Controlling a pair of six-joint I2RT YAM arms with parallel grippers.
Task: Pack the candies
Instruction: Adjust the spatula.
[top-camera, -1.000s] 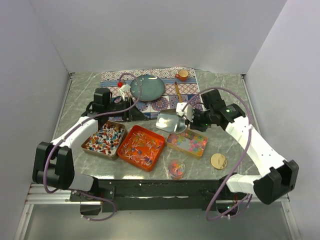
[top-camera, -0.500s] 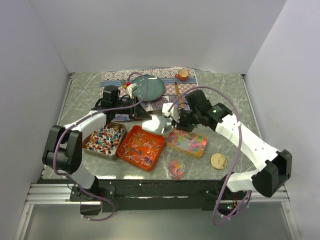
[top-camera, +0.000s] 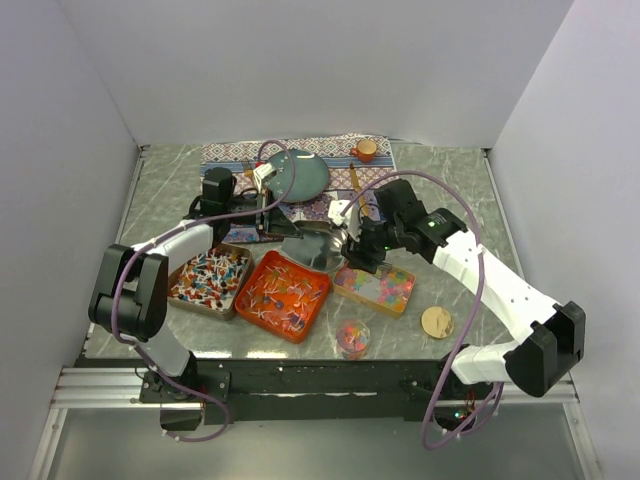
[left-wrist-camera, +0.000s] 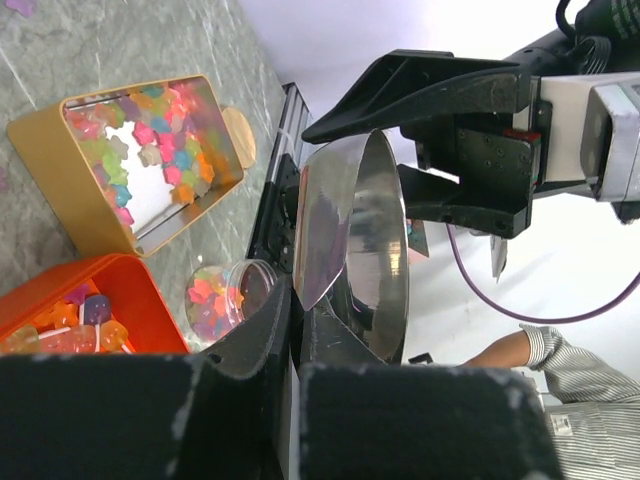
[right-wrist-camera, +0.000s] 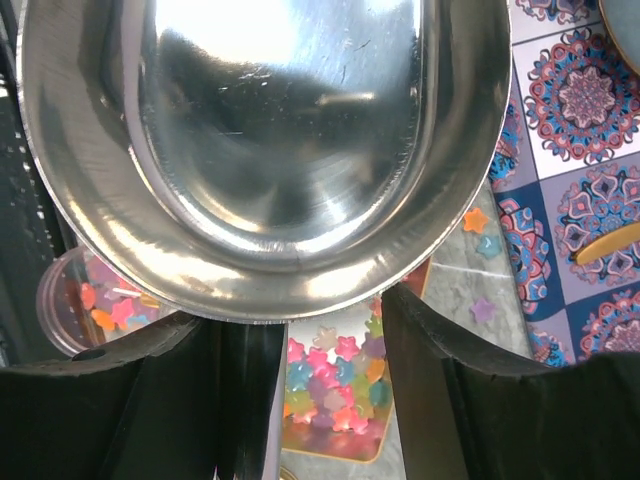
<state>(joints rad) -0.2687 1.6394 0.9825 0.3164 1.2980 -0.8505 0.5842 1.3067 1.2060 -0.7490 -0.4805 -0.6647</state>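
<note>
The candies fill three trays in the top view: red-white-blue ones at the left, orange-red ones in the middle, pastel ones at the right. A silver scoop hangs above the trays between both grippers. My left gripper is shut on the scoop's edge. My right gripper stands open at the other end, and the scoop's bowl fills its view. Between the right gripper's fingers the pastel candies show below.
A small clear cup with candies stands at the near edge, a round gold lid to its right. A teal plate and an orange cup sit on the patterned mat behind. Loose candies lie on the table.
The right arm carried the scoop leftward to the left gripper. The left gripper closed on the scoop and the right gripper opened.
</note>
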